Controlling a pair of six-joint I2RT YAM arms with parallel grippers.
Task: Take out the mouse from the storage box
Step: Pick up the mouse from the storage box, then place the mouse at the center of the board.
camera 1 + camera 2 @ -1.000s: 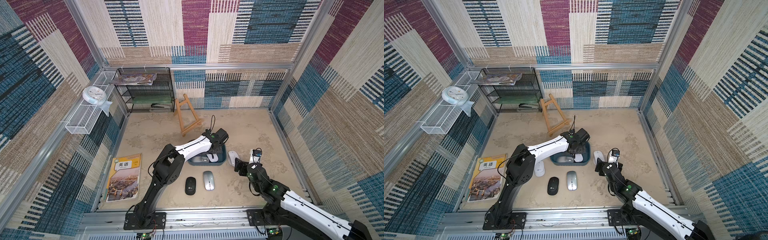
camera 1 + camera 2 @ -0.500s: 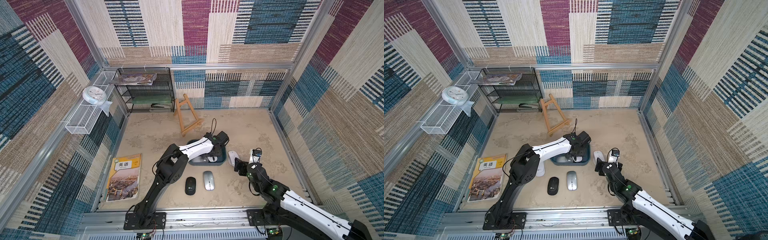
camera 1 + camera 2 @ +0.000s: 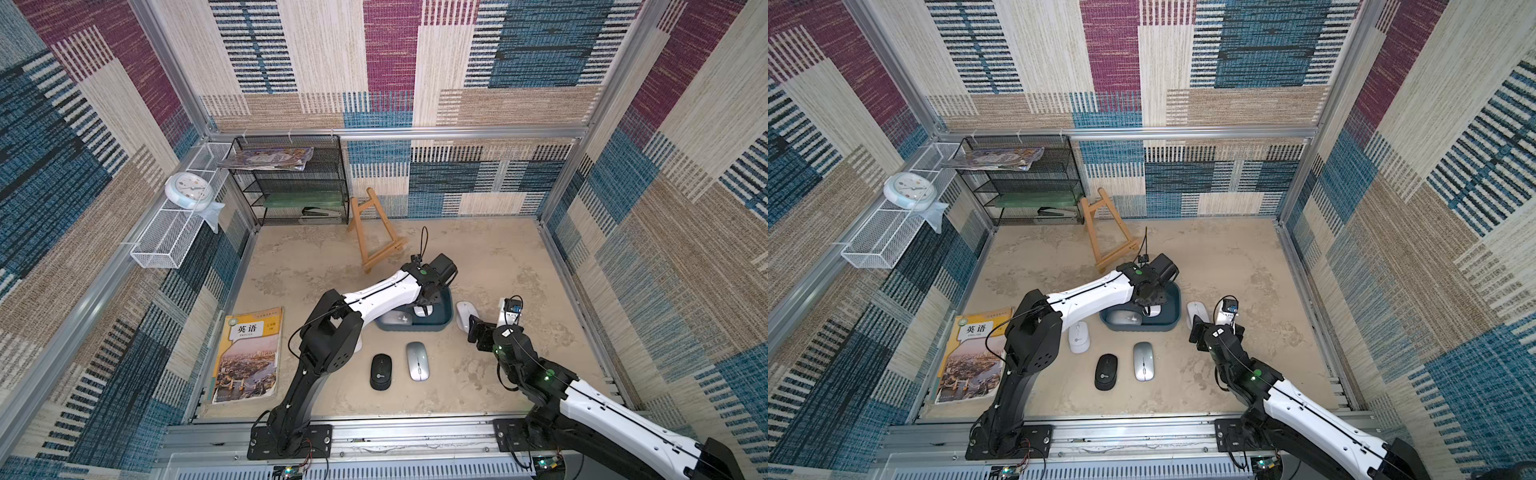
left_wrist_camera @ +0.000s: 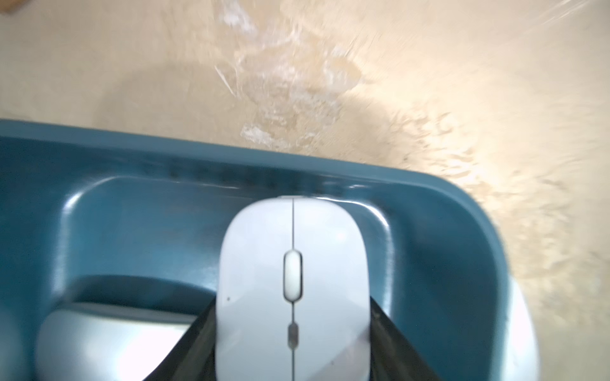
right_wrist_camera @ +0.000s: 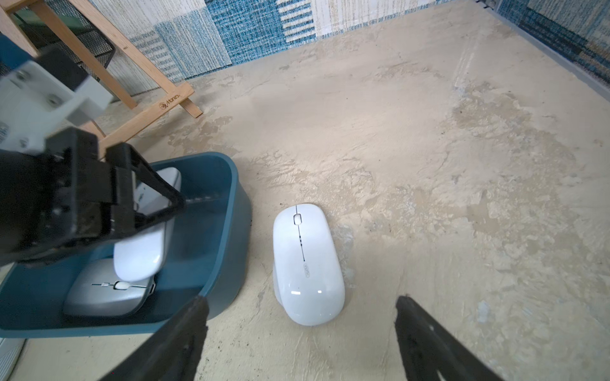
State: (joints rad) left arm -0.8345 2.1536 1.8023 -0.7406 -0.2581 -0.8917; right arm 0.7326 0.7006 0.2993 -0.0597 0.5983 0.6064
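Inside the shallow teal plastic storage box (image 5: 227, 244), left tool (image 4: 293, 316) clamps white mouse (image 5: 142, 254) above silver mouse (image 5: 105, 292); right tool (image 5: 300, 306) apart.

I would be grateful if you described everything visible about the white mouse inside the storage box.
The white mouse is a smooth, glossy plastic oval with a centre seam and a pale scroll wheel. It sits inside the teal storage box, nose near one wall, rear over a silver mouse. The left tool flanks it, black fingers against both sides.
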